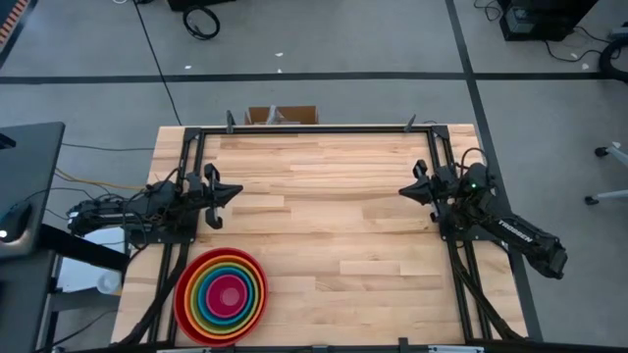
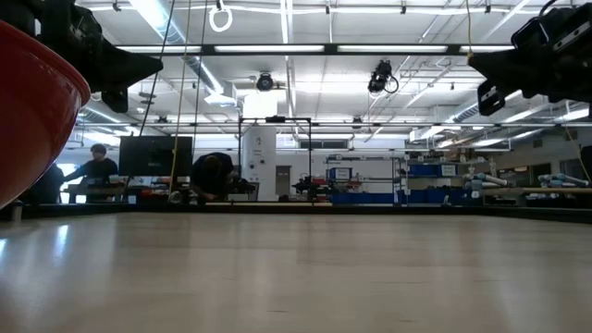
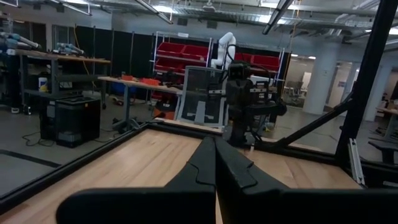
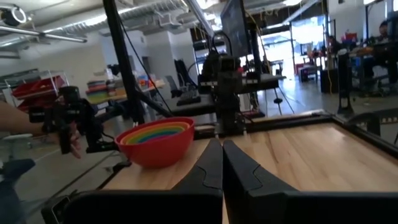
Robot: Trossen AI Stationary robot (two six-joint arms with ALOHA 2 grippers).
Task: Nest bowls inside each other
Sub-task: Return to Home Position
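Note:
A stack of nested bowls (image 1: 221, 296) stands on its base near the table's front left corner: a red outer bowl holds orange, yellow, green, blue and pink ones. The stack also shows in the right wrist view (image 4: 157, 143), and its red wall (image 2: 32, 111) at the left of the low view. My left gripper (image 1: 235, 190) hangs shut above the table's left side, level, away from the bowls. My right gripper (image 1: 403, 191) hangs shut above the right side, also holding nothing.
A black frame (image 1: 324, 128) runs along the table's far edge and down both sides by the arm bases. A cardboard box (image 1: 281, 115) sits behind the far edge. People show in the room beyond the table (image 2: 215, 176).

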